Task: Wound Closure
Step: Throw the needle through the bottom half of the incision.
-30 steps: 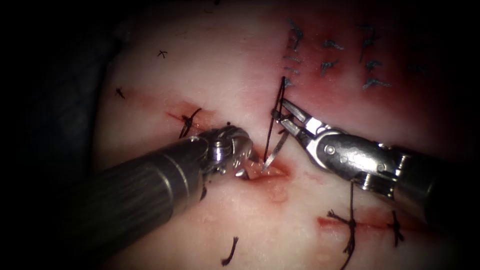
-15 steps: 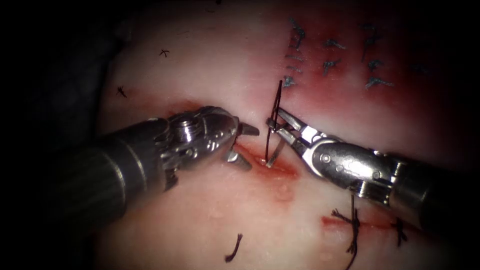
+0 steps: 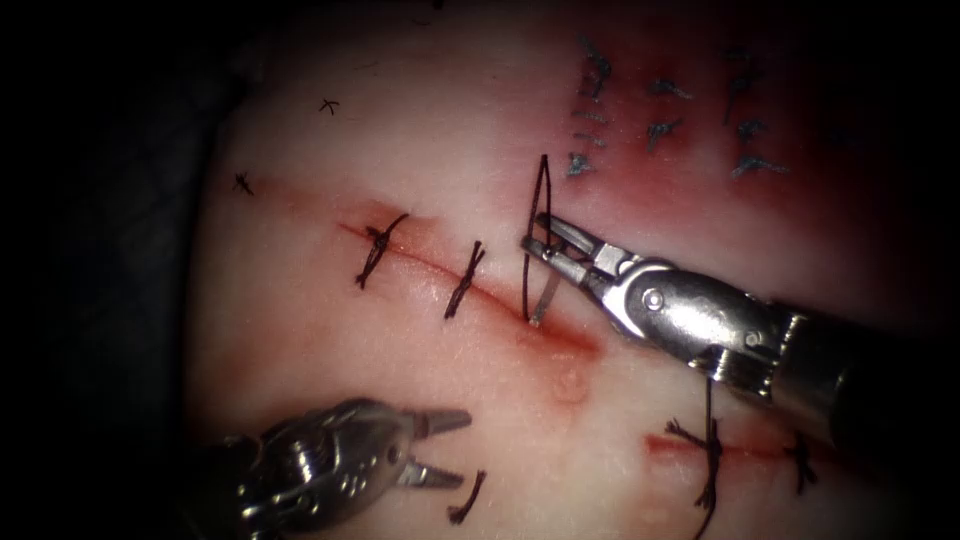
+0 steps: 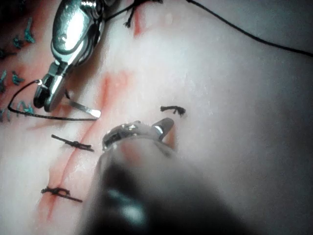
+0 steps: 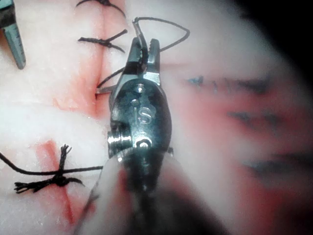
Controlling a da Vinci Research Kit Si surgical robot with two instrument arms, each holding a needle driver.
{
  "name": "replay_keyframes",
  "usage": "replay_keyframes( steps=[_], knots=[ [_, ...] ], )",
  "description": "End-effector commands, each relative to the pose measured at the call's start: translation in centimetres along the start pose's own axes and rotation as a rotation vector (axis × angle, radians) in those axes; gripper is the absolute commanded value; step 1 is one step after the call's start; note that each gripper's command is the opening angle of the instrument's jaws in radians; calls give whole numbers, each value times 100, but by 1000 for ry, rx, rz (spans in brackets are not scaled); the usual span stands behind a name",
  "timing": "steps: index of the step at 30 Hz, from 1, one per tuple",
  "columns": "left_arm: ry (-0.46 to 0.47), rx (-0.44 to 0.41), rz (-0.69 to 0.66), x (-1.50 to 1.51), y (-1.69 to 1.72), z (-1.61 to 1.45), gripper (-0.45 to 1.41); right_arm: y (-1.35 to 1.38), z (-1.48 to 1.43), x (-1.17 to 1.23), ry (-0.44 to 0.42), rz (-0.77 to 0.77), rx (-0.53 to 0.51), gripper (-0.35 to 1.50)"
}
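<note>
The right arm's needle driver (image 3: 535,245) had its jaws clamped on the curved needle (image 3: 545,297) near the swaged end, where the thread joins. From the jaws the needle hung down toward the cut (image 3: 470,285), its point resting at the cut's edge just below the jaw tips. I could not quite tell whether the point had pierced the tissue (image 3: 400,150) or only touched it. The thread (image 3: 530,220) rose in a narrow loop just above the jaws and fell back beside the needle.

The left arm's needle driver (image 3: 440,447) sat well apart from the cut, jaws parted and holding nothing, a loose cut end of thread (image 3: 465,500) just beyond its tips.

The needle looked stiff, thin and slick, and I judged it likely to swivel unless gripped flat across the body, back from the point. The thread looked limp and light and the tissue soft and yielding.

The left wrist view laid the needle (image 4: 83,107) out flat from the right tool's jaws (image 4: 46,95), its tip lying against the red-stained cut edge. The right wrist view showed the loop of thread (image 5: 166,29) arching past the jaw tips (image 5: 144,46) and two finished stitches (image 5: 100,41) beyond them.
</note>
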Motion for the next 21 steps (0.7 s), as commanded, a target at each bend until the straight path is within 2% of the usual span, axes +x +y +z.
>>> replay_keyframes(
  steps=[1,4,15,21],
  knots=[
    [11,-6,6,2,0,13,35,2,8,-3,0,6,1,-35],
    [21,-11,1,4,8,25,35,3,8,-3,-16,7,16,-35],
    [36,-6,-27,3,-25,29,34,6,2,4,-33,16,54,-35],
    [33,4,-43,-6,-25,42,33,8,2,11,-38,25,59,-35]
  ],
)
